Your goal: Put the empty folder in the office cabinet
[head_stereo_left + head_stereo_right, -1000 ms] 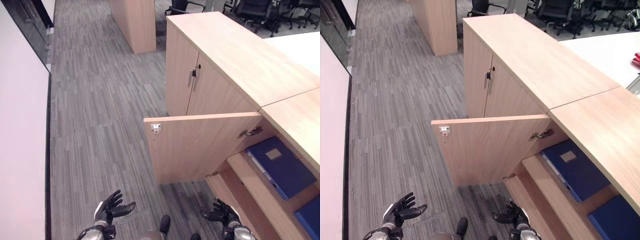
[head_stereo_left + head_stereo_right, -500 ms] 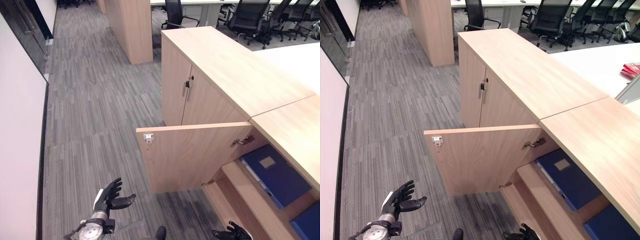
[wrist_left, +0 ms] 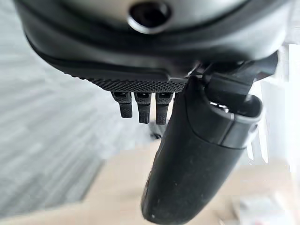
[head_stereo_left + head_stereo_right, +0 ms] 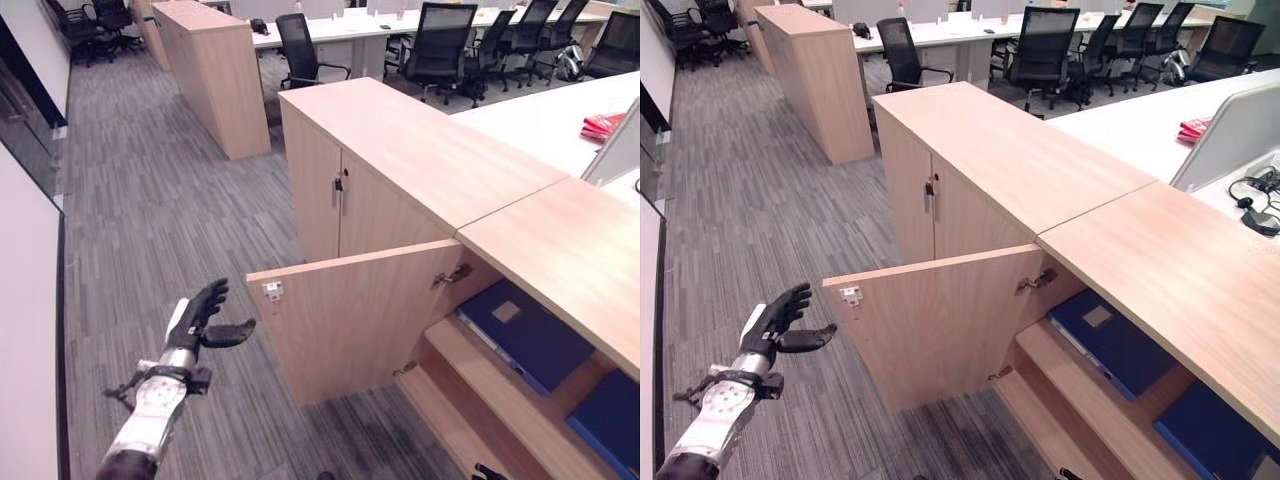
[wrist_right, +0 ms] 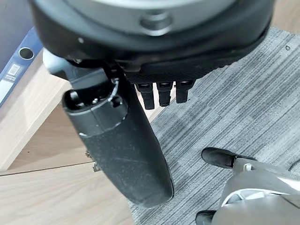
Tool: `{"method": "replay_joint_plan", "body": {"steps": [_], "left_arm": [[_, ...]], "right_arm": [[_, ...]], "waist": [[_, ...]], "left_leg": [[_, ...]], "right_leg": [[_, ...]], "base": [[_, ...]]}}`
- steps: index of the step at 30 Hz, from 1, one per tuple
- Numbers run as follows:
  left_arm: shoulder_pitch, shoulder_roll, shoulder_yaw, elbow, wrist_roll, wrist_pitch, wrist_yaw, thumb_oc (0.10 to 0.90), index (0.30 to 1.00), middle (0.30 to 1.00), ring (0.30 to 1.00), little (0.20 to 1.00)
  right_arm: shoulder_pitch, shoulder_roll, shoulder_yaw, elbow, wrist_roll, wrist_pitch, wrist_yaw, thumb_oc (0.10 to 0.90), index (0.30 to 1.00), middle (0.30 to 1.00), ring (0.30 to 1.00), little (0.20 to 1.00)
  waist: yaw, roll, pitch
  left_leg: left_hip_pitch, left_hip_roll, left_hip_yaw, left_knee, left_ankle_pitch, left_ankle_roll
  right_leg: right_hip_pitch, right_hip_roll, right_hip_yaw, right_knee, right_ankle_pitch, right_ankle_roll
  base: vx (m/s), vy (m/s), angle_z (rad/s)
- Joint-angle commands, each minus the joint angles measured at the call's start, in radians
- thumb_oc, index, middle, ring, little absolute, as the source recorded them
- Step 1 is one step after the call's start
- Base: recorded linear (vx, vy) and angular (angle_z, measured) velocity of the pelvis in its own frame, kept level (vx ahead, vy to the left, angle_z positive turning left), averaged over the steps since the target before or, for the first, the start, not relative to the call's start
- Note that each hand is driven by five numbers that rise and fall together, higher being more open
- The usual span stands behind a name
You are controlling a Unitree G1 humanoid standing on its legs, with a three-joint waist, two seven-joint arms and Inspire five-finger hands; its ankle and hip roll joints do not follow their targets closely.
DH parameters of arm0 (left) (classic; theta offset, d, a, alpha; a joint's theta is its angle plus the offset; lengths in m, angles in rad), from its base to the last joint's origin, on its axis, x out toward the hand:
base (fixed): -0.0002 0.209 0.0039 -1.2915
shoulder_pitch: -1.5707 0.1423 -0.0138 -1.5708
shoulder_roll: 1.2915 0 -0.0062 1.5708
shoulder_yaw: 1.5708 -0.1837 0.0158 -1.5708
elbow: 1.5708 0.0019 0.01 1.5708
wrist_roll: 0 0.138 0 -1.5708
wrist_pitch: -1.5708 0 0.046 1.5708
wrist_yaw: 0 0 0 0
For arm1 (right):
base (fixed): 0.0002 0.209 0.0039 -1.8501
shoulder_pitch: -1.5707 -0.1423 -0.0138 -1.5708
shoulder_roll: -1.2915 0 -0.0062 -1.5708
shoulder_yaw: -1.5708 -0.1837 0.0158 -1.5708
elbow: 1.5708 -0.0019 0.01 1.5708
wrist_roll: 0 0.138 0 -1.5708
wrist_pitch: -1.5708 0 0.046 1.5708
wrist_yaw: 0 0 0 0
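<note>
A blue folder [image 4: 525,335] lies flat on the upper shelf of the open wooden cabinet [image 4: 560,250]. A second blue folder [image 4: 610,425] lies lower down at the right. The cabinet door [image 4: 350,320] stands swung out over the carpet. My left hand [image 4: 205,315] is raised and open, fingers straight, a short way left of the door's free edge and holding nothing. In its wrist view the left hand [image 3: 197,154] points at the blurred tan door. My right hand [image 5: 117,145] hangs low and open above the carpet beside the lower shelf, with a blue folder spine [image 5: 14,61] near it.
A second cabinet [image 4: 340,190] with shut doors adjoins the open one. A tall wooden unit [image 4: 215,75] stands further back, with office chairs [image 4: 440,45] and desks behind it. A glass wall [image 4: 25,140] runs along the left. Grey carpet [image 4: 150,230] spreads in front.
The camera has tilted up, showing more of the room. My left arm has risen and stretched forward towards the door's edge. My right hand has mostly gone out of view at the bottom edge.
</note>
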Motion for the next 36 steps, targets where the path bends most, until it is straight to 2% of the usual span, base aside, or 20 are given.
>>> {"method": "replay_joint_plan", "body": {"steps": [1,7,13,21,26,28,29,31,32,33,35,36], "left_arm": [[-0.117,-0.011,0.036,-0.055,-0.037,-0.09,-0.007,0.8,0.9,0.9,0.9,0.9],[-0.149,-0.059,-0.011,-0.099,-0.068,-0.089,-0.028,0.8,0.9,0.9,0.9,0.9],[-0.133,-0.153,-0.054,-0.171,-0.178,-0.073,-0.074,0.8,0.9,0.9,0.9,0.9],[-0.075,-0.16,-0.106,-0.258,-0.156,-0.061,-0.121,0.8,0.9,0.9,0.9,0.9],[0.046,-0.161,-0.085,-0.268,-0.177,-0.048,-0.15,0.8,0.9,0.9,0.9,0.9],[0.103,-0.158,-0.068,-0.265,-0.207,-0.038,-0.161,0.8,0.9,0.9,0.9,0.9],[0.153,-0.152,-0.056,-0.286,-0.224,-0.036,-0.165,0.8,0.9,0.9,0.9,0.9],[0.171,-0.154,-0.052,-0.29,-0.231,-0.037,-0.17,0.8,0.9,0.9,0.9,0.9],[0.207,-0.141,-0.057,-0.301,-0.229,-0.037,-0.179,0.8,0.9,0.9,0.9,0.9],[0.207,-0.141,-0.057,-0.301,-0.229,-0.037,-0.178,0.8,0.9,0.9,0.9,0.9],[0.258,-0.124,-0.071,-0.311,-0.229,-0.015,-0.218,0.8,0.9,0.9,0.9,0.9],[0.273,-0.115,-0.069,-0.311,-0.221,-0.012,-0.224,0.8,0.9,0.9,0.9,0.9]], "right_arm": [[-0.047,-0.062,0.027,-0.029,-0.025,-0.03,-0.007,0.8,0.9,0.9,0.9,0.9],[-0.057,-0.051,0.042,-0.036,-0.032,-0.028,-0.006,0.8,0.9,0.9,0.9,0.9],[-0.063,-0.037,0.04,-0.011,-0.032,-0.016,-0.014,0.8,0.9,0.9,0.9,0.9],[-0.063,-0.036,0.022,-0.002,-0.022,-0.015,-0.017,0.8,0.9,0.9,0.9,0.9],[-0.079,-0.042,0.005,-0.006,0.001,-0.02,-0.015,0.8,0.9,0.9,0.9,0.9],[-0.129,-0.074,0.002,-0.019,0.018,-0.025,-0.019,0.8,0.9,0.9,0.9,0.9],[-0.173,-0.099,-0.005,-0.03,0.034,-0.029,-0.028,0.8,0.9,0.9,0.9,0.9],[-0.185,-0.103,-0.005,-0.033,0.041,-0.031,-0.027,0.8,0.9,0.9,0.9,0.9],[-0.205,-0.108,-0.029,-0.051,0.085,-0.033,-0.025,0.8,0.9,0.9,0.9,0.9],[-0.205,-0.108,-0.029,-0.051,0.085,-0.033,-0.025,0.8,0.9,0.9,0.9,0.9],[-0.209,-0.108,-0.072,-0.085,0.123,-0.037,-0.016,0.8,0.9,0.9,0.9,0.9],[-0.214,-0.109,-0.078,-0.093,0.124,-0.035,-0.013,0.8,0.9,0.9,0.9,0.9]], "waist": [[0.012,-0.003,-0.002],[0.005,-0.001,-0.001],[-0.003,0.002,0.006],[-0.001,0.008,0.019],[0.013,0.02,0.046],[0.053,0.014,0.086],[0.079,0.015,0.087],[0.082,0.017,0.083],[0.073,0.037,0.078],[0.072,0.035,0.076],[0.03,0.063,0.062],[0.024,0.068,0.062]], "left_leg": [[0.075,0.062,-0.001,-0.004,-0.145,-0.082],[0.075,0.064,0.003,-0.004,-0.144,-0.083],[0.072,0.067,0.002,-0.004,-0.141,-0.086],[0.063,0.07,-0.011,-0.004,-0.135,-0.091],[0.045,0.068,-0.018,0.021,-0.123,-0.092],[-0.032,0.031,-0.123,0.15,-0.158,-0.113],[-0.035,0.01,-0.231,0.205,-0.207,-0.113],[-0.026,0.01,-0.255,0.219,-0.213,-0.111],[0.031,0.035,-0.277,0.199,-0.244,-0.107],[0.029,0.032,-0.278,0.196,-0.239,-0.106],[0.071,0.032,-0.263,0.118,-0.259,-0.075],[0.083,0.024,-0.244,0.105,-0.26,-0.064]], "right_leg": [[0.008,-0.018,-0.016,0.015,-0.058,0.054],[0.01,-0.017,-0.012,0.011,-0.057,0.053],[0.01,-0.015,-0.015,0.007,-0.057,0.049],[0.008,-0.013,-0.024,0.007,-0.062,0.043],[-0.006,-0.019,-0.008,0.007,-0.057,0.041],[-0.057,-0.037,0.035,0.027,-0.037,0.042],[-0.121,-0.049,0.084,0.068,-0.031,0.042],[-0.141,-0.055,0.1,0.083,-0.029,0.042],[-0.175,-0.052,0.134,0.12,-0.037,0.045],[-0.178,-0.056,0.134,0.119,-0.034,0.046],[-0.218,-0.082,0.155,0.164,-0.009,0.064],[-0.232,-0.093,0.167,0.177,0.005,0.075]], "base": [[-0.01,-0.034,-0.14],[0.0,-0.007,-0.03],[-0.01,-0.011,0.0],[-0.01,-0.021,0.03],[-0.05,-0.003,0.06],[-0.34,0.097,-0.28],[-0.29,0.131,-0.75],[-0.17,0.188,-1.04],[-0.12,0.218,-0.83],[-0.13,0.259,-0.85],[-0.15,0.32,-0.41],[-0.17,0.379,-0.08]]}}
